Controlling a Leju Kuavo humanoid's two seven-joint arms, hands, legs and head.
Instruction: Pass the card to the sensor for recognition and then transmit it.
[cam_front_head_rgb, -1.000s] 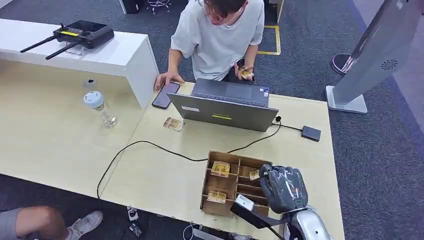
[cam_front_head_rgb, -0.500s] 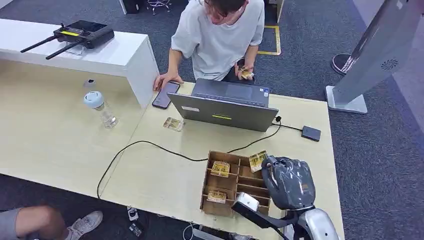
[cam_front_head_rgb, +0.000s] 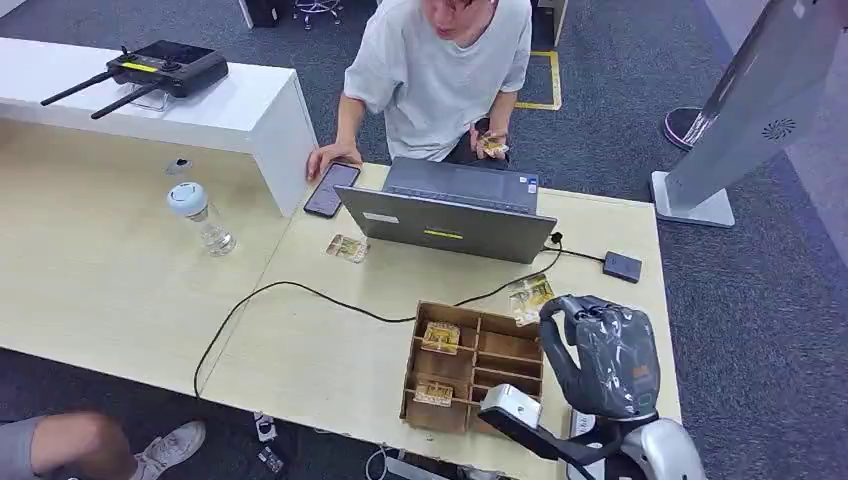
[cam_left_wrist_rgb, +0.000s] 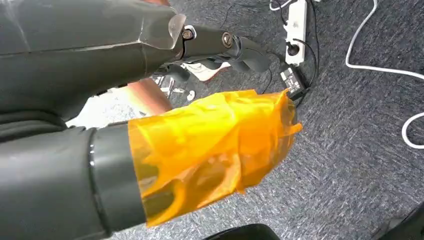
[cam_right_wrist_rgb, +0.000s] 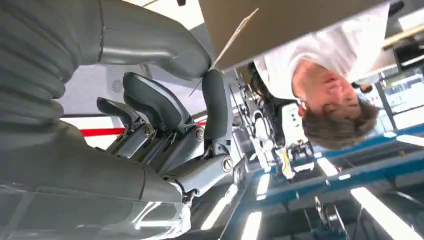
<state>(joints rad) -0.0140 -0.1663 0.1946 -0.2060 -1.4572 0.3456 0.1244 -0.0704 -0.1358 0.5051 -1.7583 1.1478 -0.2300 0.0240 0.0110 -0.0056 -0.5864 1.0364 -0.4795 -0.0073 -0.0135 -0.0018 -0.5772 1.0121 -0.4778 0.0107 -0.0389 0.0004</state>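
My right hand (cam_front_head_rgb: 600, 355) pinches the card (cam_front_head_rgb: 529, 297) between thumb and a finger, above the surface (cam_front_head_rgb: 330, 350) just past the far right corner of the divided box (cam_front_head_rgb: 470, 365). The sensor (cam_front_head_rgb: 622, 266) lies farther off, cabled to the open laptop (cam_front_head_rgb: 450, 212) where a person (cam_front_head_rgb: 440, 70) sits. A loose card (cam_front_head_rgb: 347, 248), a phone (cam_front_head_rgb: 330, 189) and a bottle (cam_front_head_rgb: 200, 215) stand well to the left. My left hand (cam_left_wrist_rgb: 200, 150) hangs over the carpet, wrapped in orange film; whether its fingers are apart or closed I cannot tell.
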